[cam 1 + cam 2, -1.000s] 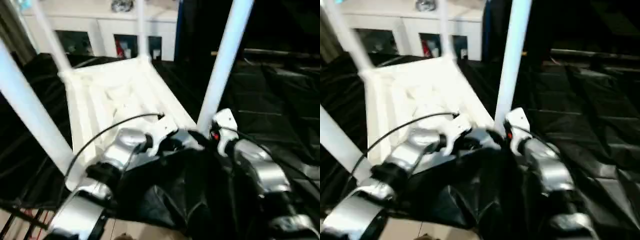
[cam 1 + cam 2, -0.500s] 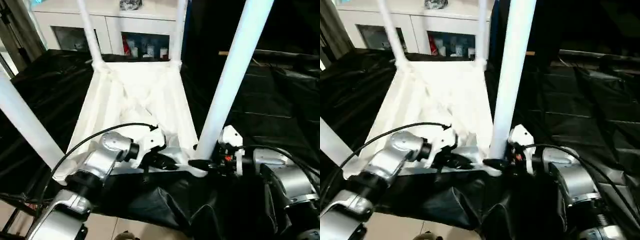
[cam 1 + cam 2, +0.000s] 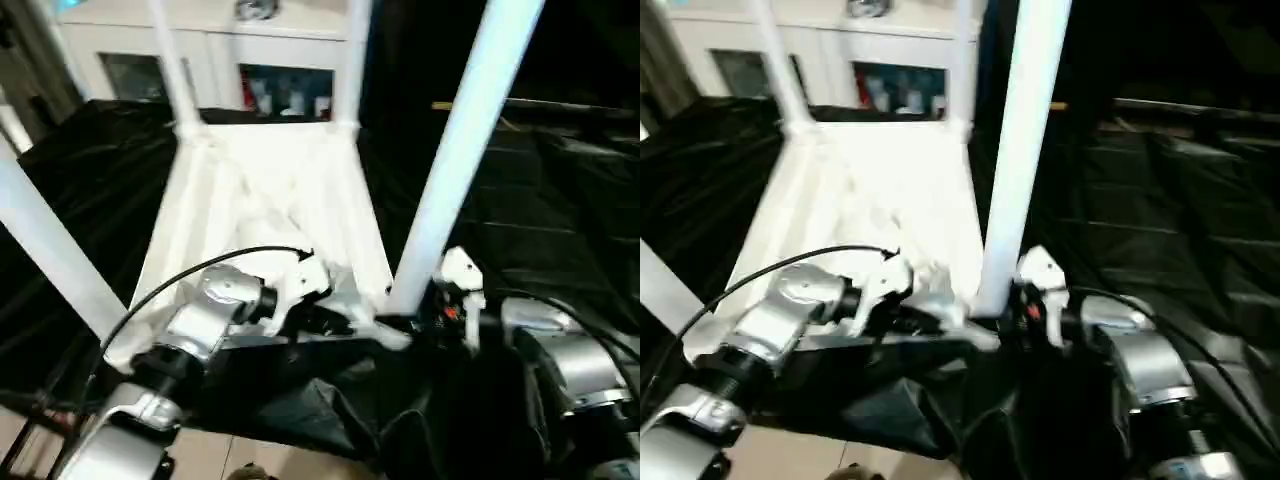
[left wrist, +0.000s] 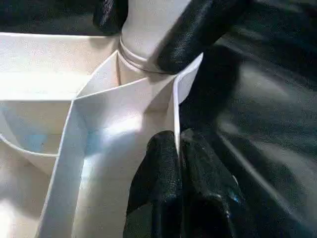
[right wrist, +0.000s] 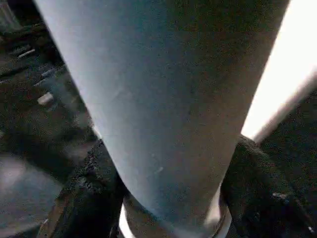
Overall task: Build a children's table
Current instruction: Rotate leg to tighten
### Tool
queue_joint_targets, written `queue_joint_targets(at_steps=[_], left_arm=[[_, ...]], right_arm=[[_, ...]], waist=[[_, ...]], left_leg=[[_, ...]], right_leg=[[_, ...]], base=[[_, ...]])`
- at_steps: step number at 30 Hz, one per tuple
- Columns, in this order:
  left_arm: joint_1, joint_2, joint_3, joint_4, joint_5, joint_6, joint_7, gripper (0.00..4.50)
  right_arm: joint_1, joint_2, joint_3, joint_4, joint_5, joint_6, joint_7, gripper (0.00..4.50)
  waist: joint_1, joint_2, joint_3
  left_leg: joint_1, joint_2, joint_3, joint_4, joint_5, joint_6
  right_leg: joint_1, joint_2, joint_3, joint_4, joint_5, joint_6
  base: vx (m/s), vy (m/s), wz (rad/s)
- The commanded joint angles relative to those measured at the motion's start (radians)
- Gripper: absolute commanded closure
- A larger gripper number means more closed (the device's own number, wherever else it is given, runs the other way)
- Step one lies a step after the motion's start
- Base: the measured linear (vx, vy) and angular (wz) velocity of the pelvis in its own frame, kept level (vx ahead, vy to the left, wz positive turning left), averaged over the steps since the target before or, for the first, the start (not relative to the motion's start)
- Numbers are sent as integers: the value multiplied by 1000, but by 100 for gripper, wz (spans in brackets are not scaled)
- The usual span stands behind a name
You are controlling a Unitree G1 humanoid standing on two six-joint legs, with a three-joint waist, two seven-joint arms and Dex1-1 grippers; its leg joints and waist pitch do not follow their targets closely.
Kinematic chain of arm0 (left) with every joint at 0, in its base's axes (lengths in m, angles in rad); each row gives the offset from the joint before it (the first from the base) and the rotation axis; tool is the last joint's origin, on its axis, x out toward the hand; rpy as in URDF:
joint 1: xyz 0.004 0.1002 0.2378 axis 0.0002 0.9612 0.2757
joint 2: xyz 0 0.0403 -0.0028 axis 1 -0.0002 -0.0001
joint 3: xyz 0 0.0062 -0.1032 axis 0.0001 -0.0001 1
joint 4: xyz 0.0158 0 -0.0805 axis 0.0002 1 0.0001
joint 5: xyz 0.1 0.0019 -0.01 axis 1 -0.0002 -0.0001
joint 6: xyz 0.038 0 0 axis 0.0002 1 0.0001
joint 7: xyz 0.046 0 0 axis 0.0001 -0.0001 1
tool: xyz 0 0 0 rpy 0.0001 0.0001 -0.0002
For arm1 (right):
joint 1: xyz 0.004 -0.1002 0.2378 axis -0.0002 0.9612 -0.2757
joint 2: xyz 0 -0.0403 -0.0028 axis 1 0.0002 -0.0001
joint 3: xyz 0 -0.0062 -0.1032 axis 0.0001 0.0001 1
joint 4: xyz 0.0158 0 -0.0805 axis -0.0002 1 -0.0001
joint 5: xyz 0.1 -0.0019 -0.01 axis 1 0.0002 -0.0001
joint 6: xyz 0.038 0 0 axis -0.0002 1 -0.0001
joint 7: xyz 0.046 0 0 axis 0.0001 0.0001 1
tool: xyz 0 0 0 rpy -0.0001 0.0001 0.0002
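Gripping near leg [image 3: 455,160] at its base, right gripper [image 5: 163,198] has fingers either side; long axis upright, seated in tabletop [image 3: 270,190] corner socket. Left gripper [image 4: 178,168] pinches adjacent rim, fingers closed. All 4 legs stand.

The white tabletop [image 3: 270,215] lies underside up, 4 white legs standing in its corners. Its near rim sits between the left gripper's [image 4: 177,148] pinched fingers; the near-right leg [image 3: 455,165] rises between the right gripper's [image 5: 168,198] fingers.
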Motion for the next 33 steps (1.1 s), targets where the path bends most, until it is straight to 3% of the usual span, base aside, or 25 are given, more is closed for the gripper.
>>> queue_joint_targets(at_steps=[1, 3, 8, 12, 13, 15, 19, 23, 26, 28, 33], left_arm=[[-67, -95, 27, 26, -24, -28, 116, 450], [-97, -133, 34, 73, -3, -24, 209, 450], [-150, -211, 46, 150, 21, -17, 363, 450], [-160, -230, 43, 170, 22, -41, 354, 450], [-161, -231, 43, 174, 20, -48, 349, 450], [-157, -224, 41, 169, 15, -61, 328, 450], [-130, -189, 34, 139, -7, -90, 245, 450], [-84, -137, 22, 68, -42, -103, 113, 450], [-63, -110, 19, 33, -64, -103, 47, 450], [-42, -75, 14, -2, -84, -104, -34, 450], [-22, -43, 12, -45, -107, -80, -117, 450]], right_arm=[[-18, 92, 37, 90, -61, 32, -173, 217], [-38, 147, 19, 130, -74, 42, -279, 217], [-99, 263, -10, 195, -93, 50, -457, 232], [-118, 292, 14, 213, -110, 4, -439, 238], [-119, 296, 17, 216, -107, -8, -428, 188], [-116, 299, 3, 207, -83, 3, -413, 175], [-89, 259, 29, 160, -88, -7, -335, 145], [-37, 167, 81, 71, -65, -38, -151, 145], [-13, 110, 93, 18, -37, -38, -55, 145], [5, 42, 90, -26, -7, -21, 49, 145], [11, -23, 62, -40, 16, -6, 150, 145]], waist=[[-2, -21, -55], [-14, -20, -56], [-21, -16, -59], [-21, -19, -63], [-21, -19, -62], [-20, -20, -59], [-20, -20, -58], [-19, -19, -56], [-17, -16, -54], [-11, -17, -54], [6, -17, -57]], left_leg=[[7, 40, -15, -68, -221, 28], [10, 37, -17, -68, -234, 16], [10, 37, -17, -68, -232, 22], [7, 36, -13, -63, -187, 46], [6, 37, -14, -64, -184, 50], [7, 36, -13, -65, -195, 58], [8, 40, -16, -69, -213, 57], [7, 44, -15, -69, -228, 66], [10, 46, -16, -70, -236, 68], [10, 49, -16, -71, -240, 75], [10, 51, -13, -68, -215, 74]], right_leg=[[45, -78, 42, -92, -414, -133], [43, -78, 41, -99, -451, -119], [47, -75, 44, -90, -363, -140], [55, -76, 45, -79, -245, -176], [56, -76, 45, -79, -244, -177], [55, -77, 44, -85, -296, -167], [54, -76, 45, -87, -319, -156], [55, -78, 47, -85, -303, -167], [51, -80, 48, -89, -342, -166], [52, -78, 49, -86, -330, -169], [53, -78, 48, -79, -287, -190]], base=[[0, 0, 0], [0, 0, 0], [0, 0, 0], [0, 0, 0], [0, 0, 0], [0, 0, 0], [0, 0, 0], [0, 0, 0], [0, 0, 0], [0, 0, 0], [0, 0, 0]])
